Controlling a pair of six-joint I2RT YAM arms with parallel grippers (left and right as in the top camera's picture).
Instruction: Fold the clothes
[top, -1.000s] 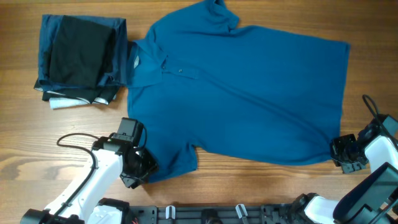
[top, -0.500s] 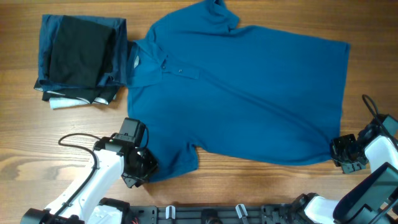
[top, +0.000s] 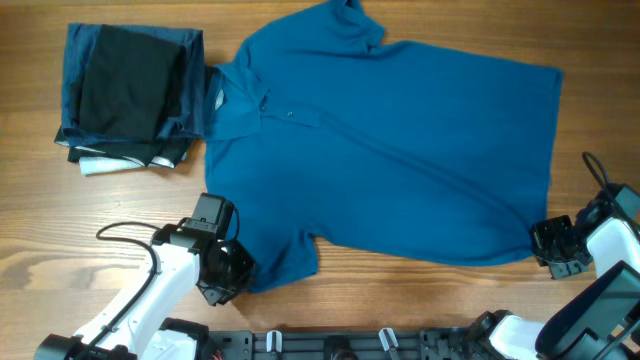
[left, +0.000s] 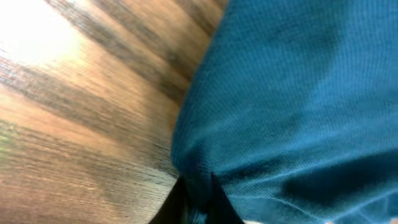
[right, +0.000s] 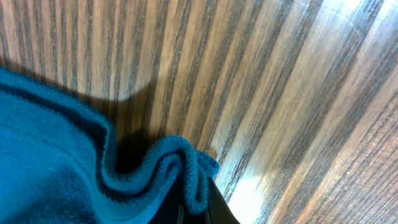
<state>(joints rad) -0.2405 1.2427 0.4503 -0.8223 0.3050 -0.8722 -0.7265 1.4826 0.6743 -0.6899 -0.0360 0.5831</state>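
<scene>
**While both hands pinch its near edge, the shirt lies wholly beyond them**

Since the polo shirt (top: 400, 150) is spread flat on the desk (top: 60, 230) with collar to the left and bottom hem to the right, its long axis runs across the desk, roughly parallel to the line between the two hands; nearly all the cloth lies on the far side of that line. Left hand (top: 232, 280): closed on the edge of the near sleeve, cloth bunched at the fingers in the wrist view; arm low, reaching in from the near-left. Right hand (top: 547, 247): closed on the near corner of the bottom hem, a curl of the edge pinched; arm low, at the near-right. Each hand is nearest its own end; the arms do not cross. Judgement: the coming move looks to be a release of the near edge by the left hand, the shirt staying spread flat, the two hands moving separately. Dark folded garments (top: 130, 90) sit far left, just beside the collar; not involved.
</scene>
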